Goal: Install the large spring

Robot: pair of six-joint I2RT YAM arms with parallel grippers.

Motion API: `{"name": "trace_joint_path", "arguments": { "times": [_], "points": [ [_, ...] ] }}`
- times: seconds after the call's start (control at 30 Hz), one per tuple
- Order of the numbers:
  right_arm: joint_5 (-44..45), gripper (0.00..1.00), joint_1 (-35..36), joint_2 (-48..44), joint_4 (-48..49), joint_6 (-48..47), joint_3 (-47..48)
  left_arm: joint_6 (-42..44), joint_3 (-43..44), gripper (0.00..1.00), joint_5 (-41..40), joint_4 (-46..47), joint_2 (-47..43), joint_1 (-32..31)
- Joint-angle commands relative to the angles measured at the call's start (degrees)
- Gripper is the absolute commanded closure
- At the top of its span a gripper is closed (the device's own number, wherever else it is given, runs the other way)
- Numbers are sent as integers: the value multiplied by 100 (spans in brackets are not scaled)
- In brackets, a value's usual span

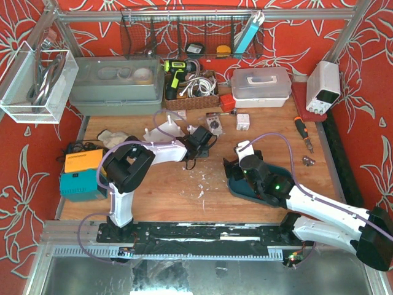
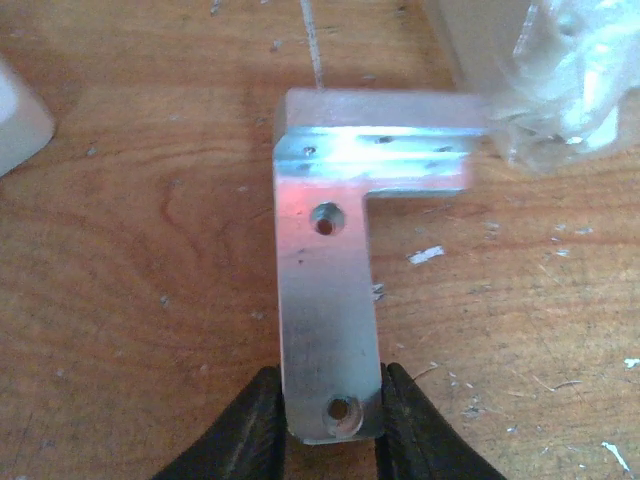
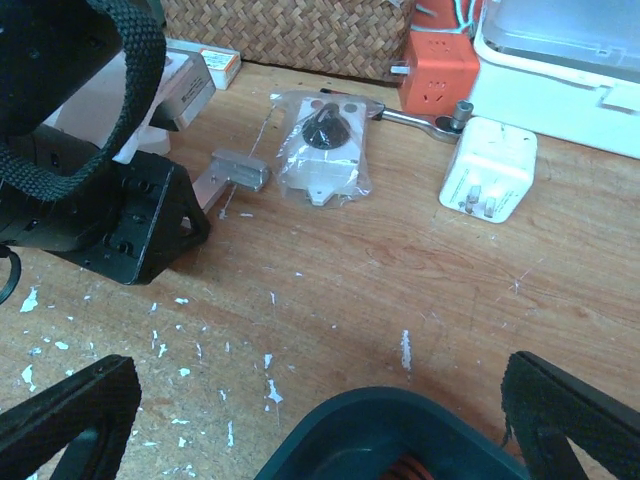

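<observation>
My left gripper point(image 2: 332, 400) is shut on the tip of the long arm of an L-shaped aluminium bracket point(image 2: 325, 290), which lies flat on the wooden table; the black fingers point(image 2: 250, 420) press both of its edges. In the top view this gripper point(image 1: 206, 140) sits mid-table. My right gripper point(image 3: 320, 420) stands wide open, with nothing between its fingers, over the far left rim of a dark teal tray point(image 3: 420, 400). A sliver of orange coil point(image 3: 400, 470) shows inside the tray; whether it is the large spring I cannot tell.
A bagged part point(image 3: 322, 150) lies just beyond the bracket, with a white plug adapter point(image 3: 487, 178) and an orange socket block point(image 3: 440, 58) to its right. A wicker basket point(image 1: 190, 98), white box point(image 1: 261, 86) and grey bin point(image 1: 116, 86) line the back. A screwdriver point(image 1: 302, 130) lies right.
</observation>
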Motion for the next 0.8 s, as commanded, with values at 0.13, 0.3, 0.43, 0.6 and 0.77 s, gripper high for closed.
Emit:
{"name": "trace_joint_path", "arguments": {
  "times": [0.13, 0.3, 0.43, 0.6, 0.77],
  "points": [
    [265, 1, 21, 8, -114, 124, 92, 210, 456, 52, 266, -97, 136, 68],
    [702, 1, 23, 38, -413, 587, 212, 447, 128, 39, 477, 92, -585, 77],
    [1420, 1, -66, 226, -1386, 1504, 509, 854, -388, 18, 734, 497, -1547, 78],
    [1077, 1, -377, 570, -3179, 2559, 1168, 1224, -1151, 0, 952, 961, -2765, 64],
    [109, 13, -991, 532, -3878, 2640, 1160, 1465, -1842, 0, 658, 1276, -3483, -296]
  ]
}}
